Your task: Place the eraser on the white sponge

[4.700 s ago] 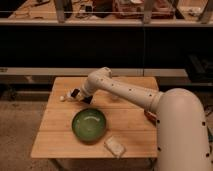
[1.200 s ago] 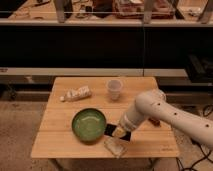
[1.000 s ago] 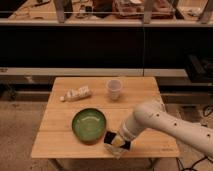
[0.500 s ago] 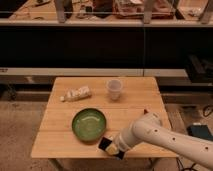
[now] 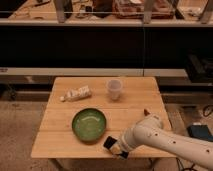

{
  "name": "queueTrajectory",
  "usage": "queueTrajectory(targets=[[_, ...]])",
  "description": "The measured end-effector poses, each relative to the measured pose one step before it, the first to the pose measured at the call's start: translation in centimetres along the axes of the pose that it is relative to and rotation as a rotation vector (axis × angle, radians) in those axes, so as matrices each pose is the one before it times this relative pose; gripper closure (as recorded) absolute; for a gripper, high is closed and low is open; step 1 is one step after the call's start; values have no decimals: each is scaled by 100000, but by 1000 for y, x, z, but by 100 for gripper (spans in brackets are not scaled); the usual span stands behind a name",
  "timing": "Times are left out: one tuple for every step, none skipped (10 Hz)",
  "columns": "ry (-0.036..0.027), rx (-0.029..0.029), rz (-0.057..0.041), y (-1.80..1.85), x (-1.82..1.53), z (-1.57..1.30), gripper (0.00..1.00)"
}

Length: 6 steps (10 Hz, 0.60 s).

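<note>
Gripper (image 5: 116,147) sits low at the desk's (image 5: 60,140) front edge, beside the green bowl (image 5: 89,123), hiding the white sponge. Black eraser (image 5: 108,143) shows at its tip, apparently between the jaws. Off-centre release risks it sliding off.

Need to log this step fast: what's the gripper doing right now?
Gripper: low at the table's front edge, right of the green bowl, a black eraser at its tip; grip cannot be told.
</note>
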Motion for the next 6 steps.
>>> queueTrajectory(targets=[[310, -604, 461, 173, 123, 95, 100], [310, -726, 346, 216, 145, 112, 100], [380, -811, 463, 247, 145, 105, 100], [362, -607, 426, 192, 96, 60, 100], [289, -255, 324, 76, 49, 78, 99], [691, -599, 710, 230, 127, 79, 90]])
